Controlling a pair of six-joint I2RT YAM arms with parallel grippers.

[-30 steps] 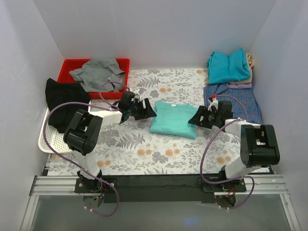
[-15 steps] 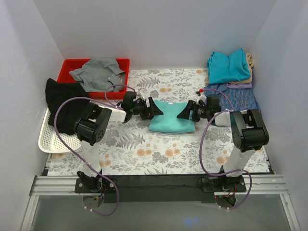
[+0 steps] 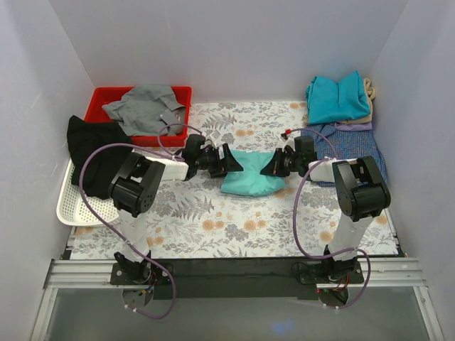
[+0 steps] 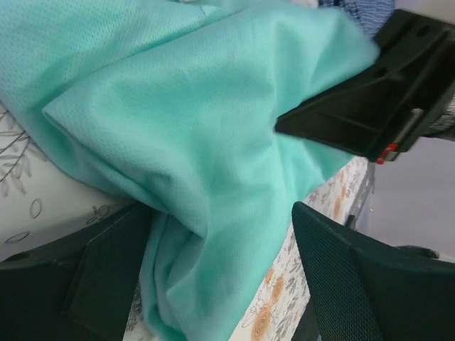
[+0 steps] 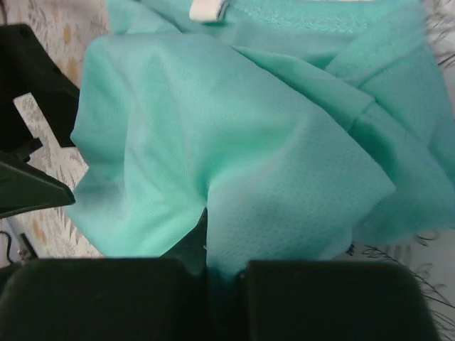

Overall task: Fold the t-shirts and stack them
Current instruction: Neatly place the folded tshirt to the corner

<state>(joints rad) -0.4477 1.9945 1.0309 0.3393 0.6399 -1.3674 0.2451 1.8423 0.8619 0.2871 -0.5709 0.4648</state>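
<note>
Mint-green pinhole-mesh tee [image 4: 199,142] — rumpled into soft, rounded folds.

You have no text to read here. The only label is a small white tag [image 5: 207,8] at the collar of the mint tee [image 5: 234,156], and its edge shows no lettering you could make out. In the other two views no brand, number or sign is legible.
</note>
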